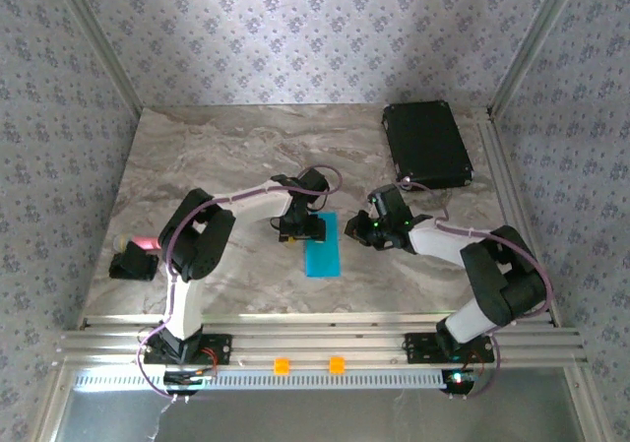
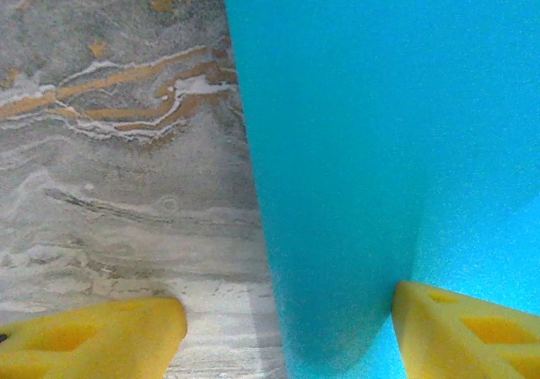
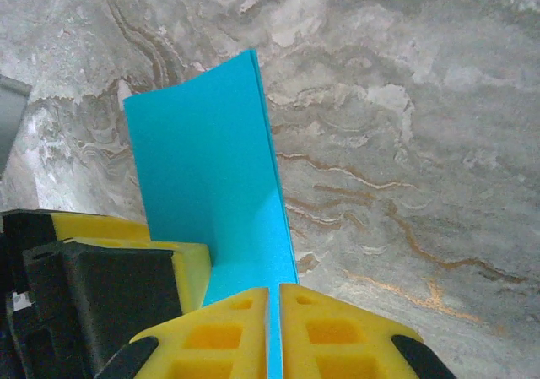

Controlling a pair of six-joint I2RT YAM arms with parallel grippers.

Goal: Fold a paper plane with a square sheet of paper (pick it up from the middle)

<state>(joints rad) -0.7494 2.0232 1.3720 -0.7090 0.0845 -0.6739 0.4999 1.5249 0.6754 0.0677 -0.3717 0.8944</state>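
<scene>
The right gripper (image 3: pixel 274 301) has its fingers pressed almost together, near an edge of the cyan square sheet of paper (image 3: pixel 211 168), one flap of which stands curved above the marble table (image 3: pixel 422 143). The left gripper (image 2: pixel 288 324) is spread, one finger over the paper and one over bare table. The sheet lies mid-table as a strip, so this looks like the first lengthwise fold. Nose and wing folds remain.

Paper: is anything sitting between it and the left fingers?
Nothing visible does. The open left fingers straddle the edge of the paper, one over the paper and one over the bare table. The right fingers do not hold the paper.
</scene>
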